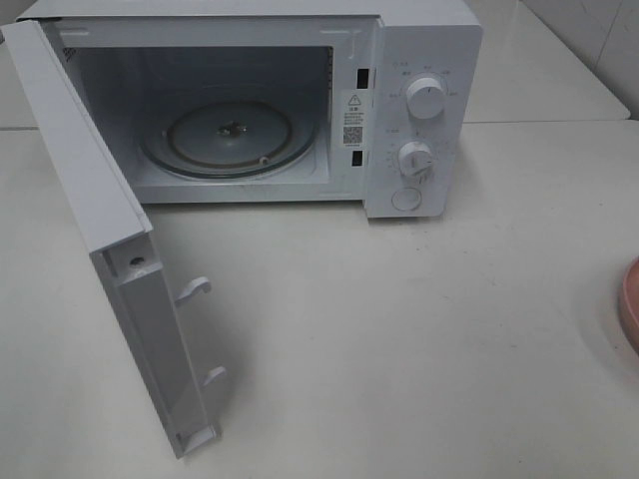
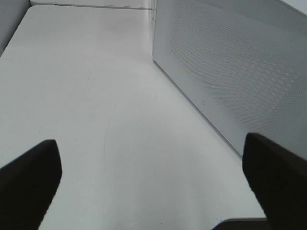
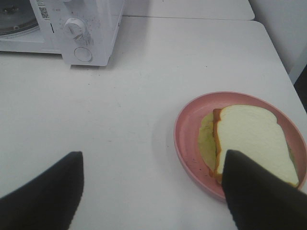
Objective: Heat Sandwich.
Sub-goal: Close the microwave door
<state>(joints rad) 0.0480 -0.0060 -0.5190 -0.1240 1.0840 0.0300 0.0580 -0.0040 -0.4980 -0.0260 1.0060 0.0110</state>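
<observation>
The sandwich [image 3: 249, 134], white bread with a tan crust and a pale yellow-green filling, lies on a round pink plate [image 3: 188, 128] on the white table. My right gripper [image 3: 153, 154] hovers open above the table beside the plate, with nothing between its fingers; one dark finger [image 3: 259, 191] overlaps the plate's near rim and the sandwich's corner in the picture. My left gripper [image 2: 151, 141] is open and empty over bare table next to a white dotted panel of the microwave [image 2: 230, 62]. The exterior view shows neither gripper and only the plate's edge [image 1: 631, 304].
The white microwave [image 1: 419, 60] stands at the back of the table with its door [image 1: 80, 170] swung wide open to the left. Its glass turntable [image 1: 230, 135] is bare. Two knobs [image 1: 426, 98] and a round button are on its right panel.
</observation>
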